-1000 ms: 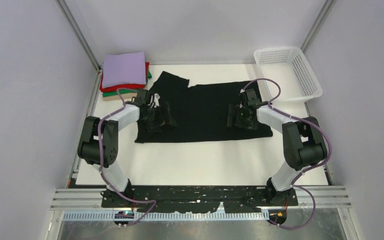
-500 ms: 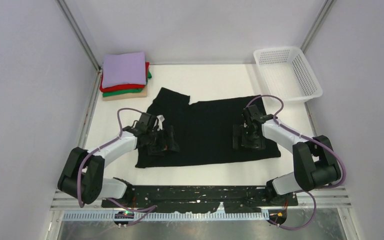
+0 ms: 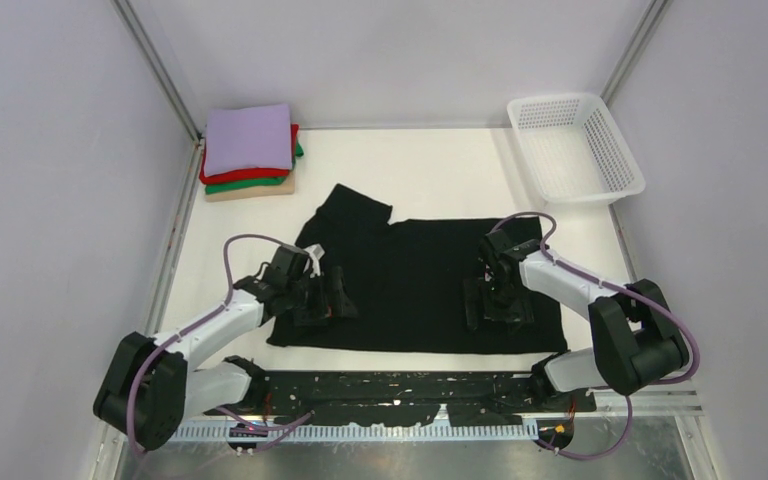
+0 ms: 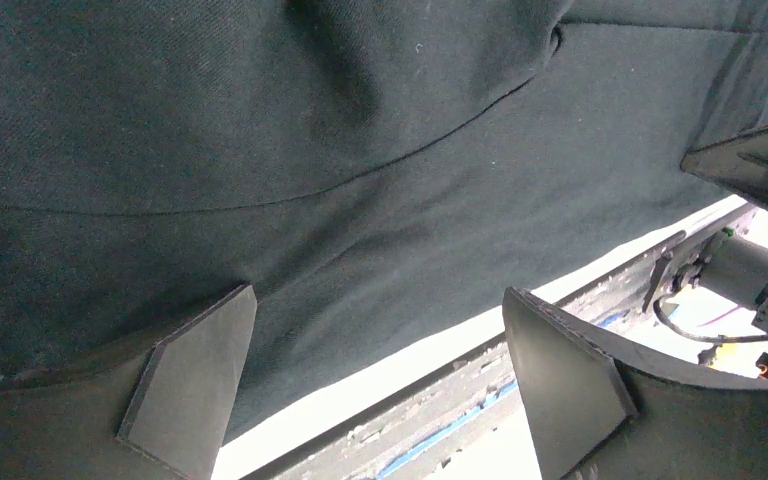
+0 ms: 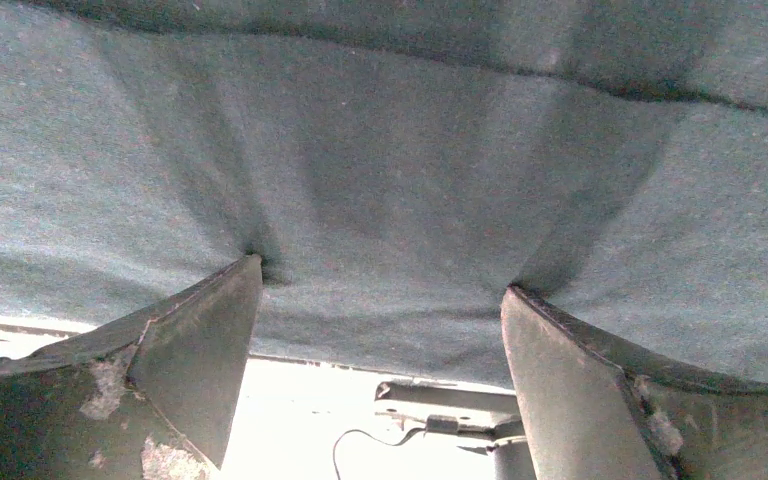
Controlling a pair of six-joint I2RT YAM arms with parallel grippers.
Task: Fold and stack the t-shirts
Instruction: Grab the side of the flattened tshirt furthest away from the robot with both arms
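Because the black t-shirt [image 3: 410,285] is limp, light cloth, it would likely sag and crease wherever it is lifted, so the best hold is on a hem or corner, not mid-panel. It lies spread on the tabletop [image 3: 430,170] beneath both pincers. The left pincer [image 3: 322,300] stands wide apart just above the near hem. The right pincer [image 3: 495,300] is spread too, its fingertips [image 5: 210,330] dimpling the fabric. Well beyond the left pincer sits the folded stack [image 3: 250,150], lavender on top.
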